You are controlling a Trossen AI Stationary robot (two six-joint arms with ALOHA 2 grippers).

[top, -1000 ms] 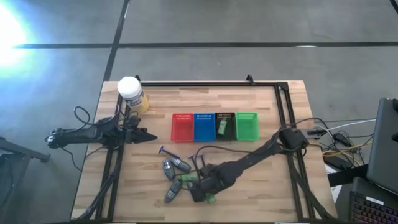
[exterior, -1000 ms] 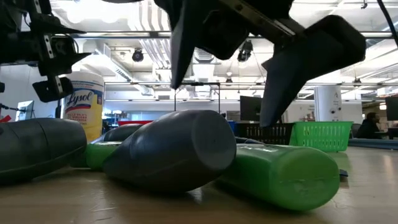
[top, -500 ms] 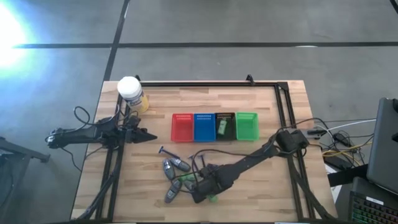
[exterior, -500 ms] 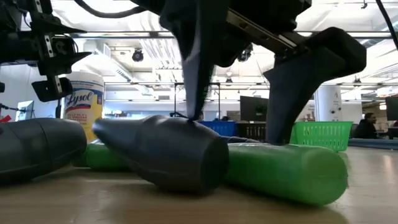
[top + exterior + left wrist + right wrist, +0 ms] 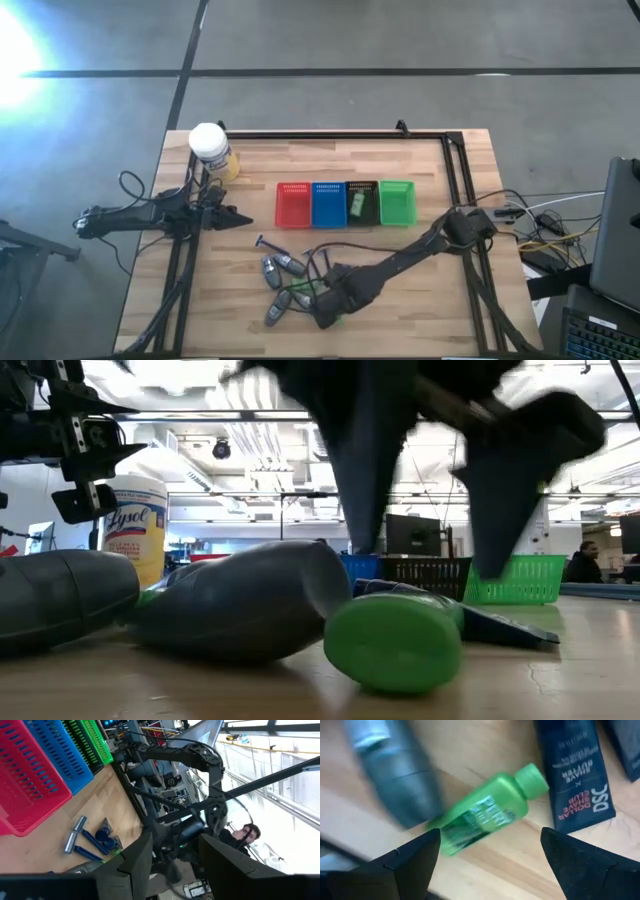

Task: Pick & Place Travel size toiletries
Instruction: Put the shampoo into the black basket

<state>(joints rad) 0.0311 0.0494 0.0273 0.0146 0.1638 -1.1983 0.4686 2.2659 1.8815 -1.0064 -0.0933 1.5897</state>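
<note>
The toiletries lie in a heap near the table's near edge: grey oval tubes (image 5: 272, 268), a thin razor (image 5: 264, 242), dark packets (image 5: 575, 775) and a green tube (image 5: 485, 815). My right gripper (image 5: 325, 312) is open and low over this heap. Its fingers stand on either side of the green tube (image 5: 395, 640), which lies flat on the wood with a grey tube (image 5: 240, 600) beside it. My left gripper (image 5: 238, 218) waits, open, above the table's left part. A green item (image 5: 357, 203) lies in the black basket. My right gripper points down into the heap. One finger (image 5: 365, 480) comes down right behind the end of the grey tube (image 5: 395, 775). I cannot tell whether it touches the tube. The green tube lies free between the fingers.
Red (image 5: 292, 203), blue (image 5: 327, 203), black (image 5: 364, 190) and green (image 5: 397, 202) baskets stand in a row at mid-table. A white-capped yellow jar (image 5: 210, 145) stands at the far left corner. Cables trail over the right edge; a person (image 5: 590, 560) sits far behind.
My right gripper has come down a little and to the right, staying open. The front grey tube has turned about on the table. The green tube has swung round, so that one end now faces the low camera.
</note>
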